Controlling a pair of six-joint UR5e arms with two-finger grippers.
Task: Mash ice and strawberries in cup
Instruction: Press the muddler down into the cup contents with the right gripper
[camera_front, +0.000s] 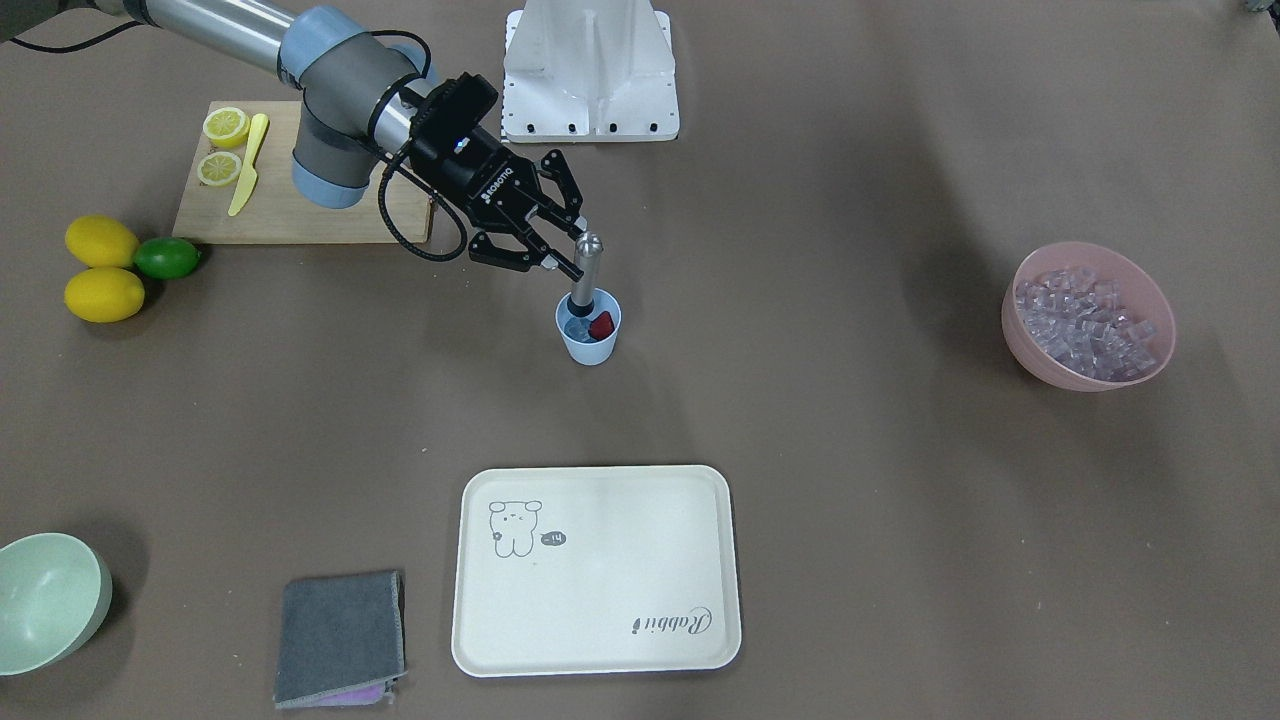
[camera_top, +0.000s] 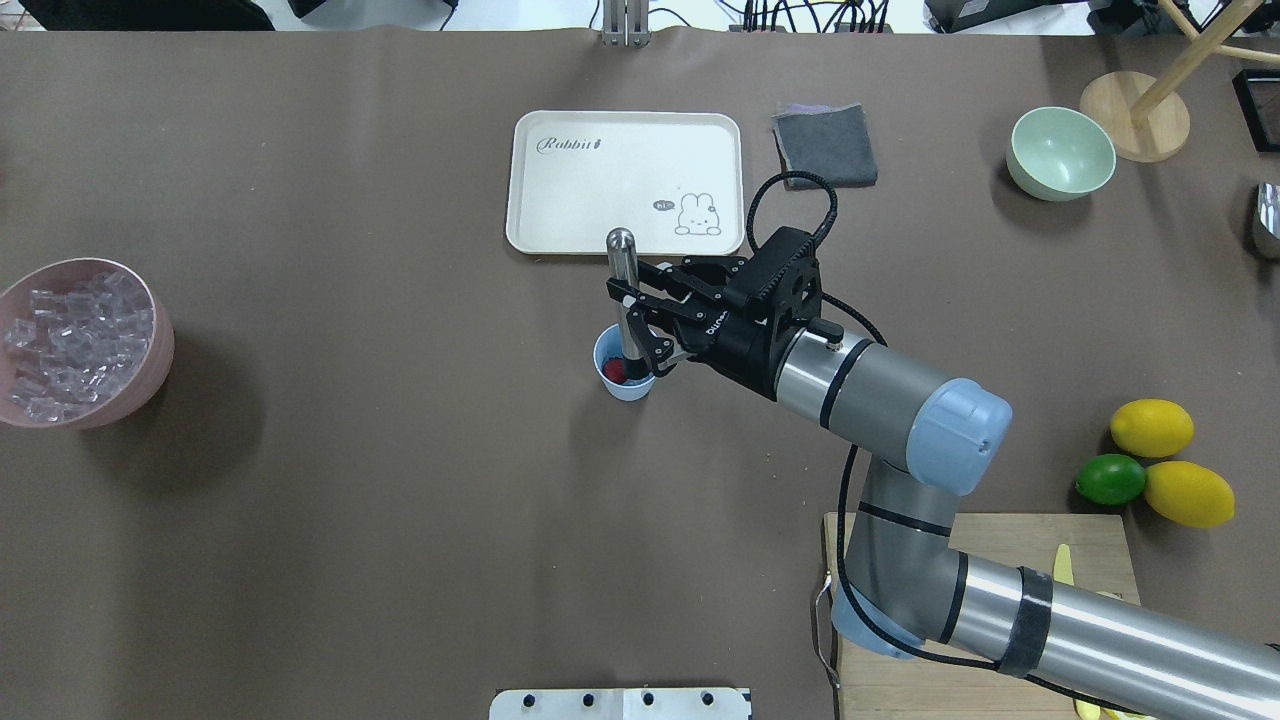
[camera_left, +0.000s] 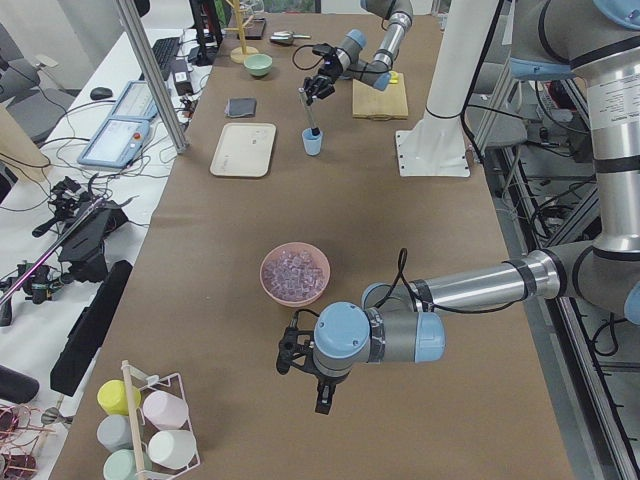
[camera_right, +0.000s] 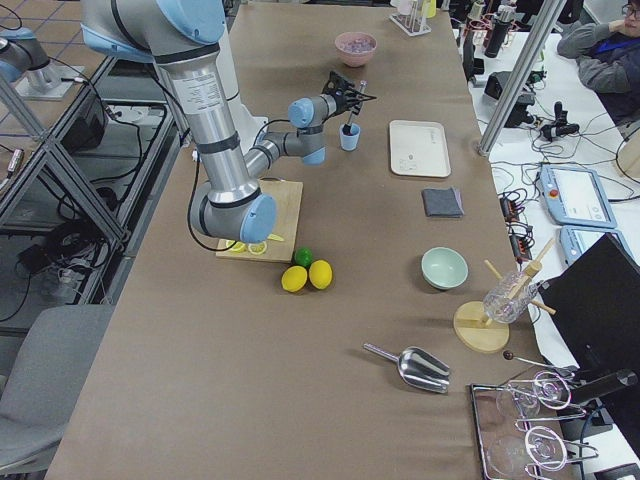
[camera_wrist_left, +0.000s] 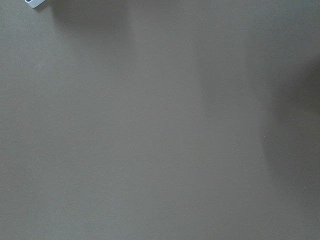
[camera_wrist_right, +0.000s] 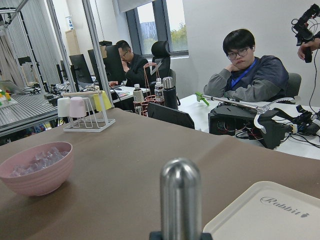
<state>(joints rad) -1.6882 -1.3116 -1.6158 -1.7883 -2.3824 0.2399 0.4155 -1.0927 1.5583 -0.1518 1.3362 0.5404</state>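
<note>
My right claw (camera_front: 573, 250) is matt black; the pestle (camera_front: 586, 268) in it is smooth polished metal, glossy at the dome; the cup (camera_front: 590, 347) is matt light-blue plastic; the ice (camera_front: 1085, 320) looks clear and glassy; the bench (camera_front: 800, 420) wears matt brown paper; the tray (camera_front: 600, 580) is smooth, matt cream; the cloth (camera_front: 340, 635) is grey woven fabric; the board (camera_front: 270, 220) is bare wood.

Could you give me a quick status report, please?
Right gripper shut on muddler, tip in cup. Strawberry and ice inside. Left gripper far off, wide open. Nothing crowding cup.
</note>
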